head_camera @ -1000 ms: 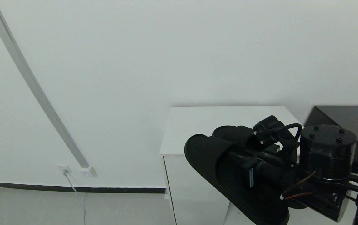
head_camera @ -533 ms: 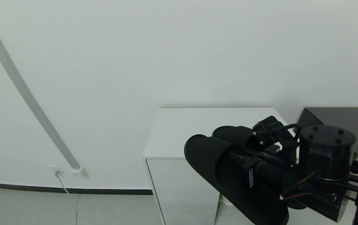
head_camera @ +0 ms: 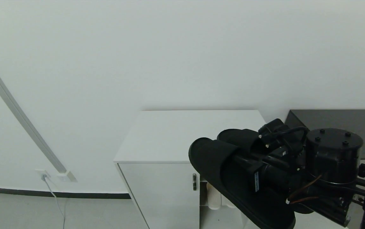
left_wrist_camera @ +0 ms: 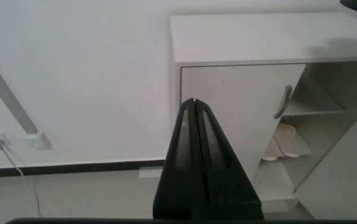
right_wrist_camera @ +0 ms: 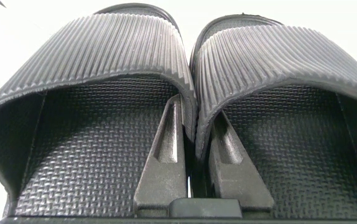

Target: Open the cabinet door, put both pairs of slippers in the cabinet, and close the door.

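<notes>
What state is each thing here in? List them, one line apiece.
Cabinet: right side open, shelves showing.
Door with handle: shut.
Black slippers: held as a pair, outside the cabinet.
Right gripper: shut on the pair's inner edges.
Left gripper: shut, empty.
White slippers: inside the cabinet, on a lower shelf.
Plug: in the wall socket.

Black ribbed slippers (right_wrist_camera: 129, 62), white cabinet (head_camera: 185, 136), white wall (head_camera: 169, 47)
</notes>
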